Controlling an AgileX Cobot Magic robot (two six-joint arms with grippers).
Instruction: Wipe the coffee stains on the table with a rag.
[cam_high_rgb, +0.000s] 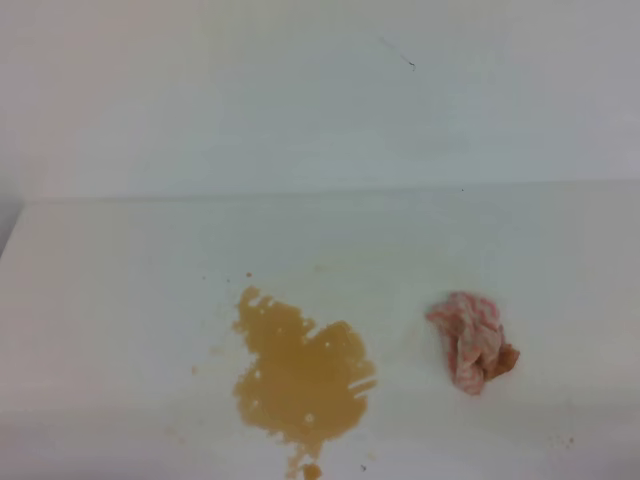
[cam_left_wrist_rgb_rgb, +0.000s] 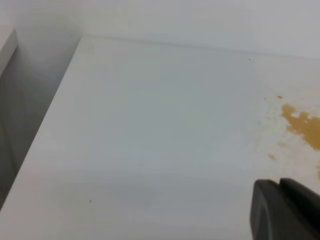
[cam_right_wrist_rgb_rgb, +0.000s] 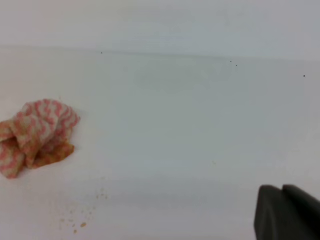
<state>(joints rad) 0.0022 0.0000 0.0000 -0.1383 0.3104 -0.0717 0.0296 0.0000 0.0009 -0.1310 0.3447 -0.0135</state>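
Note:
The coffee stains (cam_high_rgb: 300, 382) form a ragged tan-brown blotch on the white table (cam_high_rgb: 120, 300), front centre in the high view; their edge (cam_left_wrist_rgb_rgb: 302, 125) shows at the right of the left wrist view. The rag (cam_high_rgb: 472, 340), a wadded pink-and-white cloth with a brown patch, lies to the right of the blotch, apart from it. In the right wrist view the rag (cam_right_wrist_rgb_rgb: 36, 135) sits at the far left. My left gripper (cam_left_wrist_rgb_rgb: 279, 184) and right gripper (cam_right_wrist_rgb_rgb: 281, 189) show only as dark tips pressed together at the lower right, holding nothing. Neither arm appears in the high view.
A white wall (cam_high_rgb: 320, 90) rises behind the table. The table's left edge (cam_left_wrist_rgb_rgb: 45, 130) drops off to a grey gap. Small brown specks (cam_right_wrist_rgb_rgb: 80, 220) dot the surface in front of the rag.

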